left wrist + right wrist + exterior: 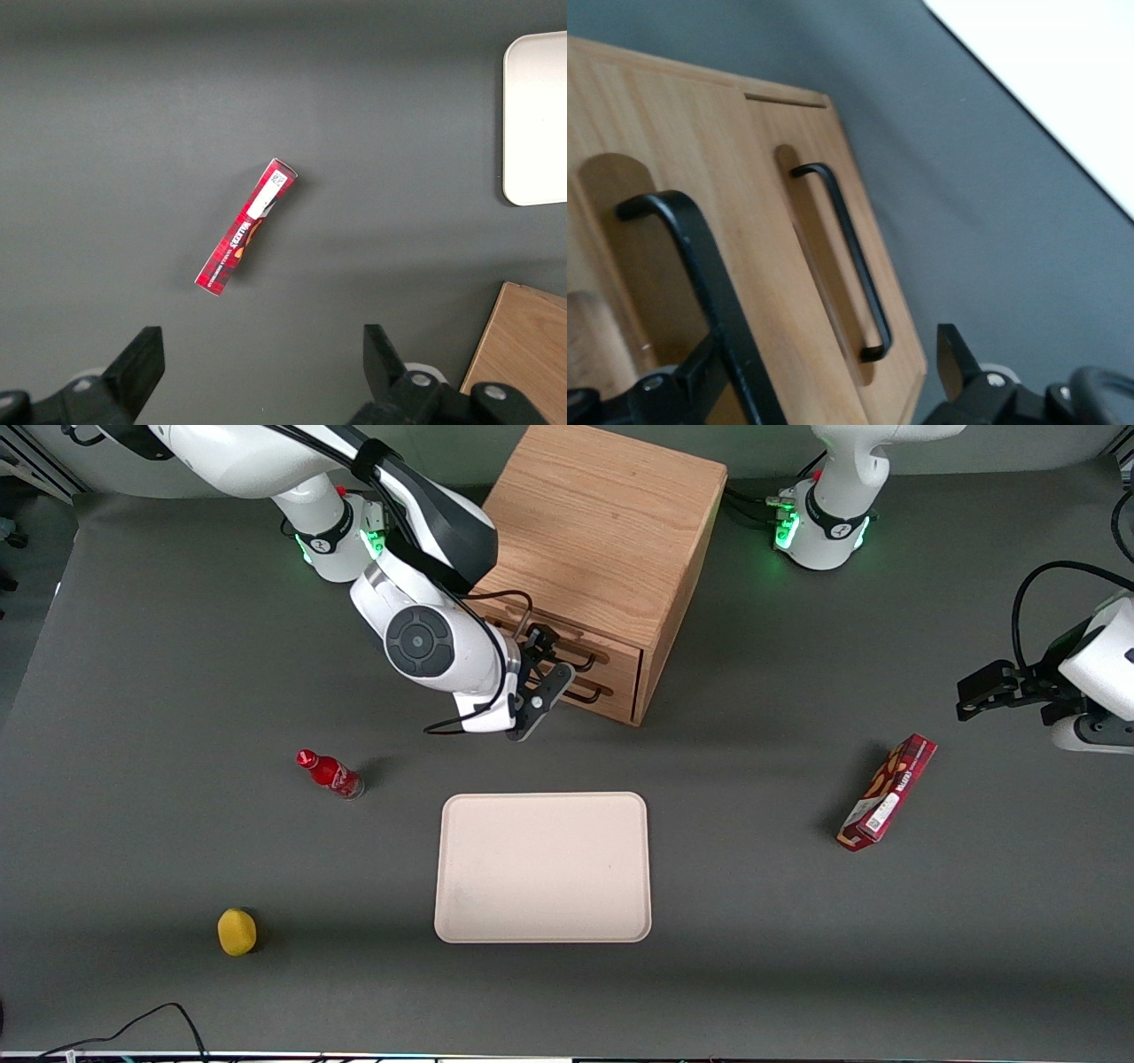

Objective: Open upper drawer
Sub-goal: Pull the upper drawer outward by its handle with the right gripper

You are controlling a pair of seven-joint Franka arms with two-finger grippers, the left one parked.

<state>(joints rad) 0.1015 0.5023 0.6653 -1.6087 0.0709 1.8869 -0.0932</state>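
Jaws spread, gripper point(542, 662) at upper drawer's handle point(700, 292), one finger point(957, 359) apart from bar. Nearest camera: lemon point(236, 931), tray point(542, 866). Then bottle point(330, 773), snack box point(888, 791). Farther: cabinet point(611, 540); upper drawer point(611, 657) above lower drawer point(824, 257), barely out.

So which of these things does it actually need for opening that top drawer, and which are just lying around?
Needed for the job:
- upper drawer of the wooden cabinet, with its black bar handle
- gripper, right at the drawer fronts, fingers open

Just lying about:
- lower drawer
- beige tray
- small red bottle
- yellow ball
- red snack box
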